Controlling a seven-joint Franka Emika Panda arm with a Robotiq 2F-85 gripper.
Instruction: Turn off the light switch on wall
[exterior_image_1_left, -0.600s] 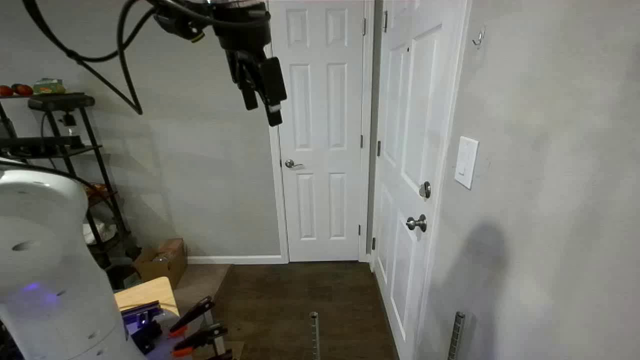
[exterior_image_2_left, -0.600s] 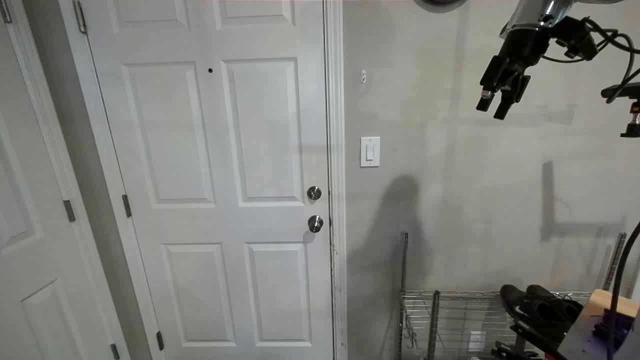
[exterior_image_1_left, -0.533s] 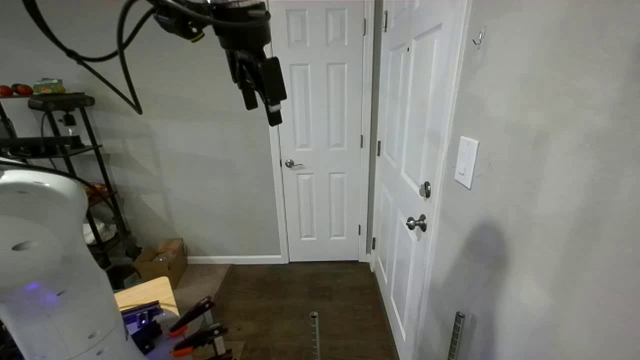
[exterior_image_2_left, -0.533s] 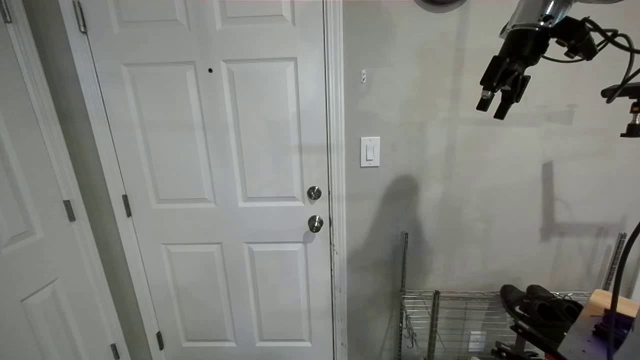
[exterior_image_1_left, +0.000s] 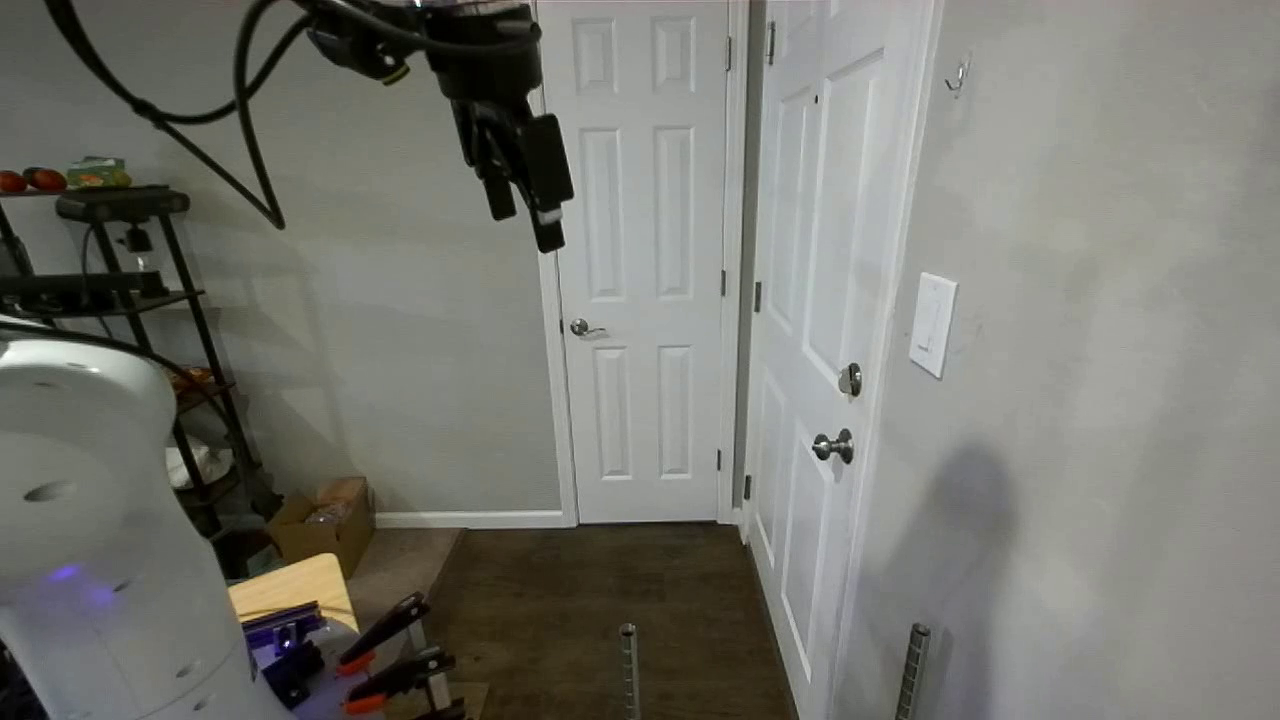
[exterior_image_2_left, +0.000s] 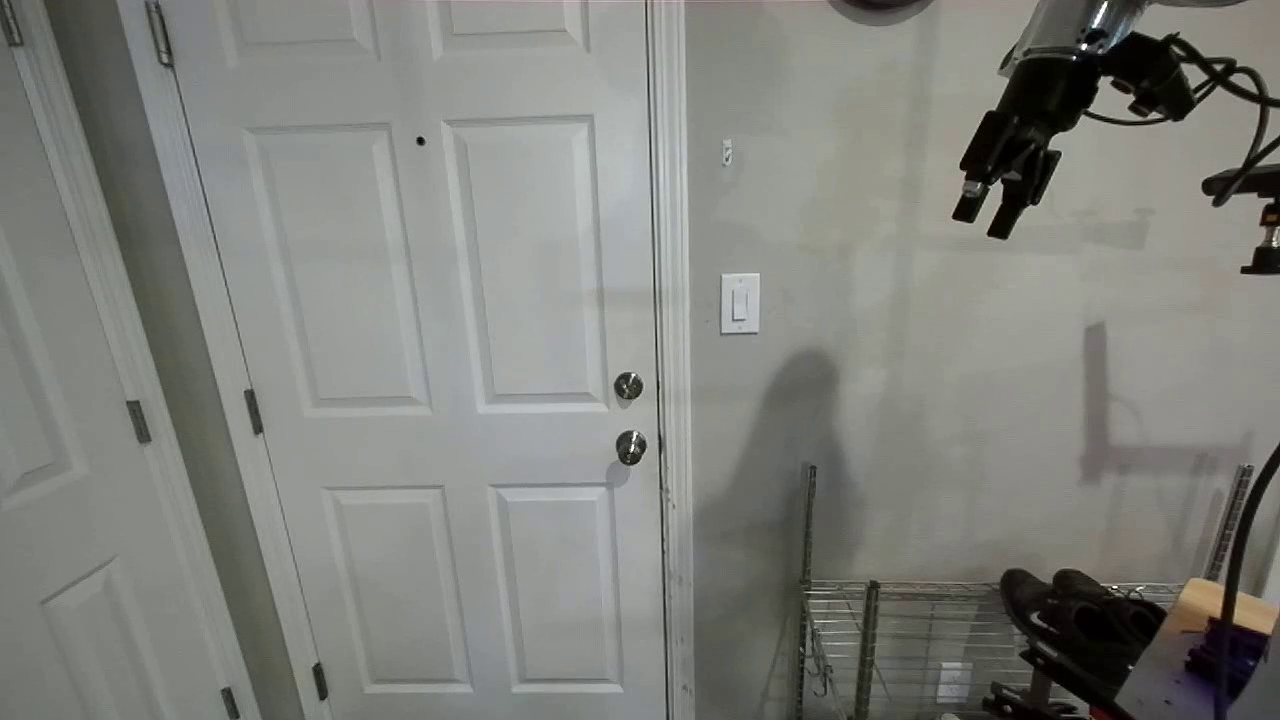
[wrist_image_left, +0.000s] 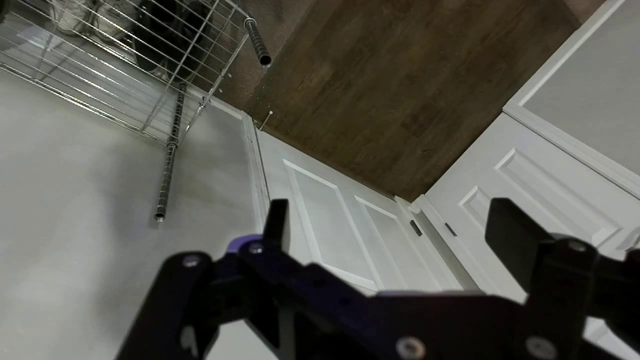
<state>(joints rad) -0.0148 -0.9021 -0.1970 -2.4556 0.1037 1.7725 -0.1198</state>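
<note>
Light switch on the grey wall, untouched, toward eight o'clock of the gripper in an exterior view.
Well apart, with widely spread jaws and nothing between them. Possible trouble: straddling the rocker with parted fingers, or knocking the wall through misjudged depth. No sign of the switch in the wrist view, only in both exterior views. Too small there, though, for a sure reading of the rocker's position.
</note>
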